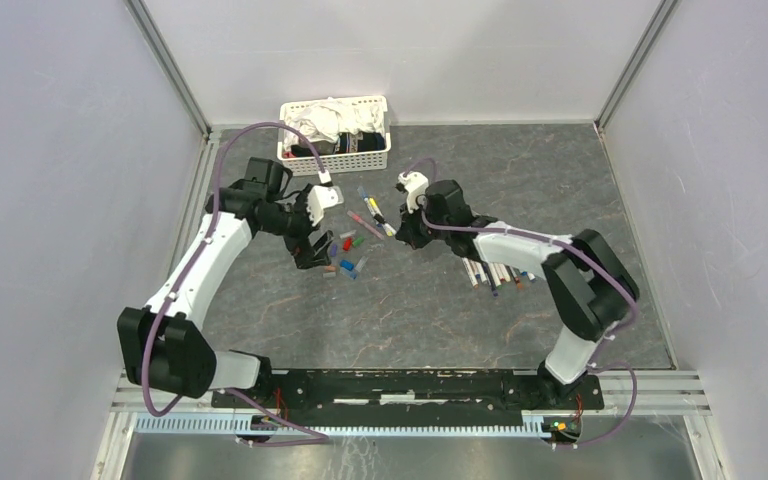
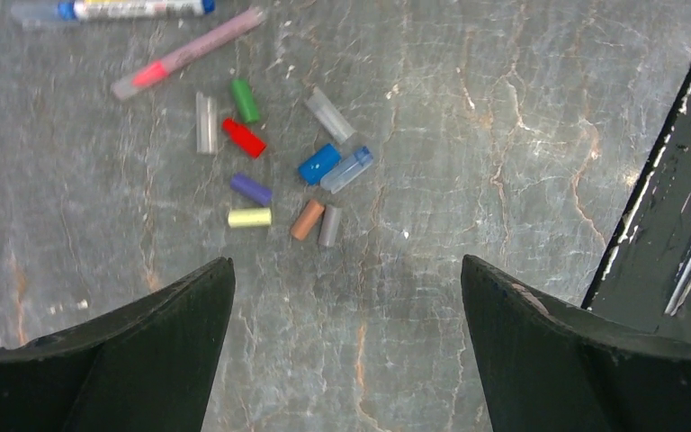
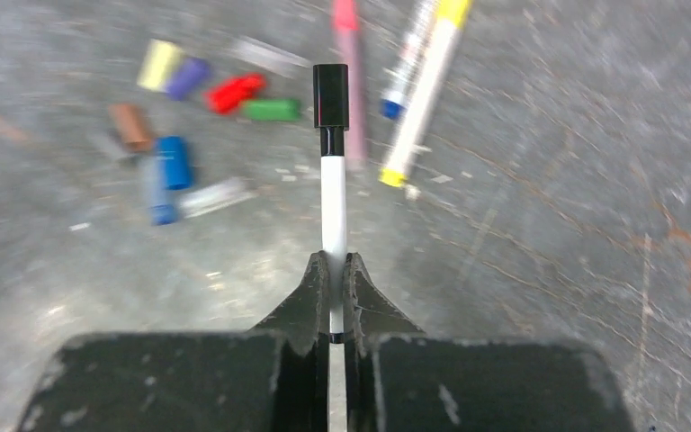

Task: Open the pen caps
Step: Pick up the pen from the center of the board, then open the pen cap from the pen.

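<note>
While the left gripper [image 2: 346, 266] is held wide open and empty, a black-capped pen [image 3: 333, 193] is clamped in the right gripper [image 3: 334, 263].

We see a white basket [image 1: 352, 160] of cloths [image 1: 320, 118] at eleven o'clock on the grey table [image 1: 410, 320]. Loose pen caps [image 1: 345, 262] cluster toward nine o'clock, just beside the left jaws. A few pens [image 1: 370, 213] lie near them, and a row of pens [image 1: 495, 272] lies at three o'clock, partly beneath the right arm [image 1: 520, 243].
</note>
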`<state>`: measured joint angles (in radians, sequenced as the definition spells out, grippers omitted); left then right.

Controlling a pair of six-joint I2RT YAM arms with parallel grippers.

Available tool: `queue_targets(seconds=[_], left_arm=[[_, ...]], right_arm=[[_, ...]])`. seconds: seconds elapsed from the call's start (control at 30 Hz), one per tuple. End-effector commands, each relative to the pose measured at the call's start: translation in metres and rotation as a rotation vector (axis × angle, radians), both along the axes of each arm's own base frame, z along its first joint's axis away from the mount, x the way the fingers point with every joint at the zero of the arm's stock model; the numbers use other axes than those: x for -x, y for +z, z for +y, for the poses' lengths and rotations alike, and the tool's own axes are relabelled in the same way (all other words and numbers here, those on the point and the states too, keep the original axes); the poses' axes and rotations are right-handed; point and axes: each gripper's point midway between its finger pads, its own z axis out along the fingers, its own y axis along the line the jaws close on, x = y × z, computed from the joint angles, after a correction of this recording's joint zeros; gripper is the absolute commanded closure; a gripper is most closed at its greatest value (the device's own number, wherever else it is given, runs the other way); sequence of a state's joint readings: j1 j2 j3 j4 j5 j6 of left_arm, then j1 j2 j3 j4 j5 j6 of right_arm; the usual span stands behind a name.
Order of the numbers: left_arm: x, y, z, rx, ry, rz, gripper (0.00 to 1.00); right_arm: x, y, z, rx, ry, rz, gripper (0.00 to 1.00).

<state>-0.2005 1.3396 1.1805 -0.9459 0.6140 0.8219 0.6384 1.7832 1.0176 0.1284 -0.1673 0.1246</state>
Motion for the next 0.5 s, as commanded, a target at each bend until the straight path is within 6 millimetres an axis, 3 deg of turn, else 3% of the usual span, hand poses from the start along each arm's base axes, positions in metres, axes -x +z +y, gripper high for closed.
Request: queue_targets(seconds=[0.0,0.23,0.37,0.47], left_arm=[[0.003,0.005,-0.021,0.04,-0.21,-0.094,0.0],[0.007,-0.004,-0.041,0.012,-0.372,-0.135,0.01],[0.017,-0.004,-0.058,0.011,-0.445,-0.096,0.26],[0.024,-0.003,-0.067,0.028,-0.478,-0.044,0.31]], right_arm=[[0.049,0.061,0.027,-0.205,0.266,0.02,1.0],[0.12,0.082,0.028,-0.349,0.48,0.134,1.0],[0.135,0.089,0.028,-0.374,0.524,0.16,1.0],[0.138,0.094,0.029,-0.388,0.548,0.167,1.0]])
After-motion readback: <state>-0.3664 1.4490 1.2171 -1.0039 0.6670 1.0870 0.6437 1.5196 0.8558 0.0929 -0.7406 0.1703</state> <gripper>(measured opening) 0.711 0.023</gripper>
